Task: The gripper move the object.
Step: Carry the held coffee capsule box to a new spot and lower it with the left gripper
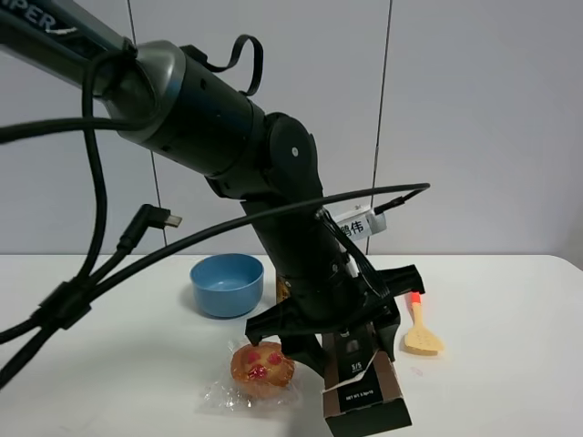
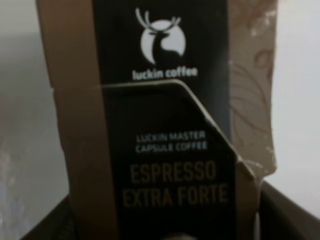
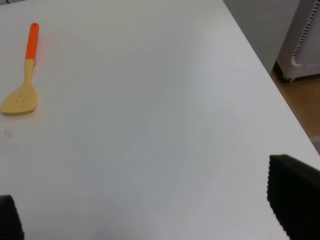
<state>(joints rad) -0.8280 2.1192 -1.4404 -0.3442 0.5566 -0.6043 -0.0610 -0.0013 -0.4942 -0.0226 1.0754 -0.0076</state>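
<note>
Carton (image 1: 364, 401) black, brown sides, white deer logo; bowl (image 1: 227, 283) blue; spatula (image 1: 420, 328) yellow, orange handle.

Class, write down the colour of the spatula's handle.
Orange; the spatula handle tops a pale yellow blade, clearest in the right wrist view.

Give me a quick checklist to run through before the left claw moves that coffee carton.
1. Carton between the left claw fingers: ok, it fills the left wrist view.
2. Grip closed firmly on the carton: cannot tell.
3. Wrapped pastry clear of the carton: ok, but it lies close beside it.
4. Spatula clear: ok, it lies apart on the carton's other side.
5. Blue bowl clear: ok, it stands farther back on the table.
6. Right claw out of the way: ok, it is open and holds nothing.
</note>
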